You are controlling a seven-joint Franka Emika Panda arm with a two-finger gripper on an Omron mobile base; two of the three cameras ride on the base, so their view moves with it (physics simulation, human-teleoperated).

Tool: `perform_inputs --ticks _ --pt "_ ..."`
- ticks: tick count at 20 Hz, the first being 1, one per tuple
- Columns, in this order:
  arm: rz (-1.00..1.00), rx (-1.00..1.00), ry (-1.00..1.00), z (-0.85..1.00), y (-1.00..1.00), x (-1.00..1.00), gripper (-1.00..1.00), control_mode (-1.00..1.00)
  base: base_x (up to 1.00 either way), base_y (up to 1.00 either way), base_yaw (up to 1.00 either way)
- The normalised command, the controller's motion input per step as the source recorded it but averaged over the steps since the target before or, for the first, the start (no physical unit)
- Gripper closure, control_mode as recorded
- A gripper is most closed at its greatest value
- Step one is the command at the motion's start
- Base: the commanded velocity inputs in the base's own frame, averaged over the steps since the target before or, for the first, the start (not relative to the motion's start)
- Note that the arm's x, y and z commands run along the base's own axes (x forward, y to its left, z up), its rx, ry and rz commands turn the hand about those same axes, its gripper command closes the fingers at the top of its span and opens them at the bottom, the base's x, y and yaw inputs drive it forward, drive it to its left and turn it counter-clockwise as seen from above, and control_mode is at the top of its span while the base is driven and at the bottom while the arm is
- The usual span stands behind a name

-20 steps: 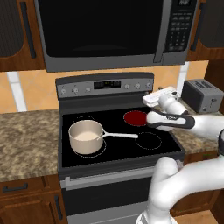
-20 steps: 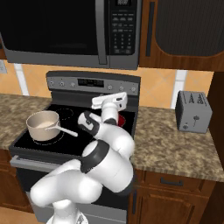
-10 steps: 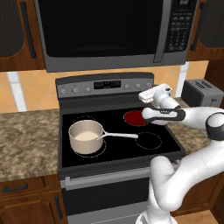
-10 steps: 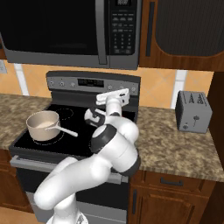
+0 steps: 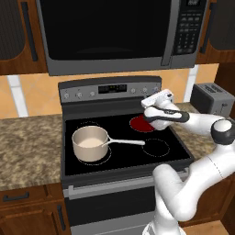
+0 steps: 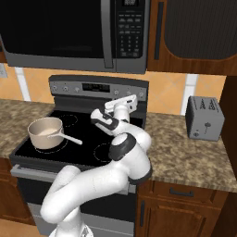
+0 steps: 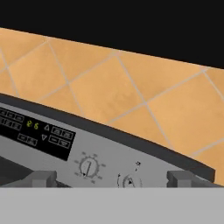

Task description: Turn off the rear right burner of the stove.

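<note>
The speckled brown stone bench (image 5: 27, 147) runs along the tiled wall on both sides of the grey steel stove with a flat black glass cooktop (image 5: 124, 153). A metal saucepan with a pale inside (image 5: 90, 143) sits on the cooktop's front left ring. A boxy grey toaster (image 6: 204, 118) stands on the right stretch, seemingly close to the wall.
</note>
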Motion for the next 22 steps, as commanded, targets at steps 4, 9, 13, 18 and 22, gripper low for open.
perform_inputs --ticks 4,9,13,18,22 --pt "-0.11 -0.01 0.00 -0.24 -0.21 0.48 -1.00 -1.00 0.00 0.00 0.00" --pt "-0.11 0.00 0.00 -0.18 -0.18 0.64 -1.00 -1.00 0.00 0.00 0.00" --pt "0.00 -0.01 0.00 -0.12 0.00 0.68 -1.00 -1.00 0.00 0.00 0.00" --pt "0.00 -0.04 0.00 -0.24 0.00 0.65 -1.00 -1.00 0.00 0.00 0.00" --pt "0.00 -0.01 0.00 -0.22 0.00 0.68 -1.00 -1.00 0.00 0.00 0.00"
